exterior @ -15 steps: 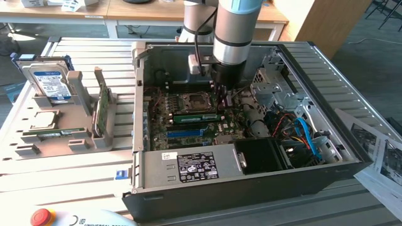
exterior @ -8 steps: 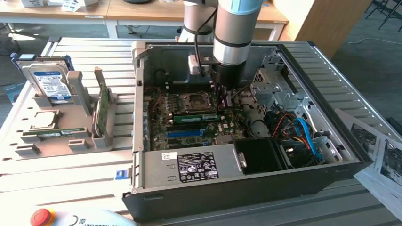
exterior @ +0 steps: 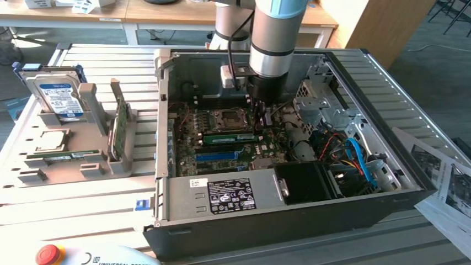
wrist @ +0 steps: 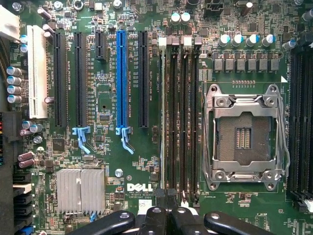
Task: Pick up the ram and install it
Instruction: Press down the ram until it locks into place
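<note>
Two green memory sticks show in the exterior view. Farthest from the gripper (exterior: 263, 113), toward the exterior view's left, a grey tray (exterior: 96, 165) carries an upright hard drive (exterior: 59, 96), a flat processor chip (exterior: 50, 142), a spare stick (exterior: 63, 155) lying flat and a broader green card (exterior: 118, 130) standing on edge. Nearer the gripper is the open computer case (exterior: 294, 212), with the arm reaching down into it over the motherboard (exterior: 220, 146). The ram (exterior: 228, 137) stands on edge inside the case, just beside the gripper on the exterior view's left, running alongside the empty processor socket (exterior: 224, 118). One end of it lies right at the gripper, though contact cannot be made out. A blue slot (exterior: 220, 156) lies a little beyond the ram from the socket. Well apart from the gripper, toward the exterior view's right, a blue cable (exterior: 360, 154) curves among the wiring. In the wrist view the gripper (wrist: 168, 208) hangs over one end of the black memory slots (wrist: 178, 117), with the blue slot (wrist: 121, 81) on one side of them and the processor socket (wrist: 243, 138) on the other. Whether the gripper is clenched on the ram or released cannot be told.
</note>
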`<control>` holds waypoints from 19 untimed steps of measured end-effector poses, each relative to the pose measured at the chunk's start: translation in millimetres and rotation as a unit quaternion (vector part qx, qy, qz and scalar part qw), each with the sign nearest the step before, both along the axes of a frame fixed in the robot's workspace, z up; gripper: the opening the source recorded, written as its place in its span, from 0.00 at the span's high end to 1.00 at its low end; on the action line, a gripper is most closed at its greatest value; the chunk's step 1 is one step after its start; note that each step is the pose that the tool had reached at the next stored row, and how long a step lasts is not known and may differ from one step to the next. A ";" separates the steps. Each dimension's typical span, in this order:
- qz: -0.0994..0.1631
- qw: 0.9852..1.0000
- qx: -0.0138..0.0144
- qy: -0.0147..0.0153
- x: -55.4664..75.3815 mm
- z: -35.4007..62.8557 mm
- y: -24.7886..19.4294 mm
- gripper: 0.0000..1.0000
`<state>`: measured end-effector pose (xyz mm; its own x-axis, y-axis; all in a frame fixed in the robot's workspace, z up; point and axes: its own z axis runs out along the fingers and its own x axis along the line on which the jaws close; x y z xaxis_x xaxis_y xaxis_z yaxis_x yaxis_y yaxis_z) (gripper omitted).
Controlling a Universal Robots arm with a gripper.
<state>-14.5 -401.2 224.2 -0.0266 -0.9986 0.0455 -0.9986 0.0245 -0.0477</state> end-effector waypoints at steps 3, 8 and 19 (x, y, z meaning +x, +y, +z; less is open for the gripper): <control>0.000 1.000 0.000 0.000 0.0 -0.5 0.0 0.89; 0.000 1.000 0.000 0.000 0.0 -0.8 0.0 0.89; 0.000 1.000 0.000 0.000 0.0 -2.1 -0.2 0.89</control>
